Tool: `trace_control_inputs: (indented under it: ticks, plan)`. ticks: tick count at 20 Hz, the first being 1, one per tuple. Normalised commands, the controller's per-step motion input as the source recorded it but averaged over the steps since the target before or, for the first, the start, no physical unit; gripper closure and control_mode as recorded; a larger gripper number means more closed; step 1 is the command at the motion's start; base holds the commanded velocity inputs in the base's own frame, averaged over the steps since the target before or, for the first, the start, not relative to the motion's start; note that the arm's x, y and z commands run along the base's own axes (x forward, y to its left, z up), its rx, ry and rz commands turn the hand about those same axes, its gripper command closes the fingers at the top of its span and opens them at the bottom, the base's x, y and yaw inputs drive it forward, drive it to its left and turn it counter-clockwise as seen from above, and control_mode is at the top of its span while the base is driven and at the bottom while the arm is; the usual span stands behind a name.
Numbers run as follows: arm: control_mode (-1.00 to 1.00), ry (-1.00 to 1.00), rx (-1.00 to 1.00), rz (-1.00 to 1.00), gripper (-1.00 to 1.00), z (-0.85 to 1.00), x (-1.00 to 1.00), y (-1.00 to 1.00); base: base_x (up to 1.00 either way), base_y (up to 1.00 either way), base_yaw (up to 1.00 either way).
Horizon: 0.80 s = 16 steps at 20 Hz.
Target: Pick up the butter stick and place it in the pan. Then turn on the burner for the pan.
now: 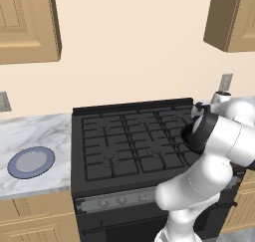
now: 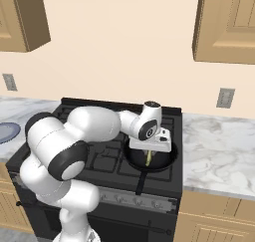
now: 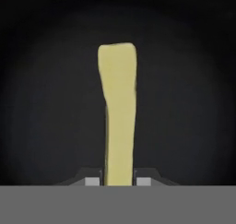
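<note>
At centre frame the gripper [image 3: 118, 180], closed on the butter stick [image 3: 118, 108], hangs over the pan [image 2: 167, 161] and should open gently, keeping the stick inside the rim

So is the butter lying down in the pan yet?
Not yet. The butter stick is clamped between the closed jaws, held roughly level just above the pan; whether its tip touches the bottom, I cannot tell.

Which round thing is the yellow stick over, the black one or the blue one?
The black pan. The butter stick hangs over it; the blue plate sits far off.
</note>
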Motion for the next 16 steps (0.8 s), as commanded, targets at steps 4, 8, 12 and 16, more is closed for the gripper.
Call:
trace_control_inputs:
  ticks: [4, 8, 12, 16]
  plan:
    - [-1.00, 0.00, 0.00, 0.00, -1.00, 0.00, 0.00, 0.00, 0.00, 0.00, 0.00]
    - [-1.00, 0.00, 0.00, 0.00, -1.00, 0.00, 0.00, 0.00, 0.00, 0.00, 0.00]
    - [-1.00, 0.00, 0.00, 0.00, -1.00, 0.00, 0.00, 0.00, 0.00, 0.00, 0.00]
    - [-1.00, -0.02, 0.00, 0.00, -1.00, 0.24, -0.03, -0.01, 0.00, 0.00, 0.00]
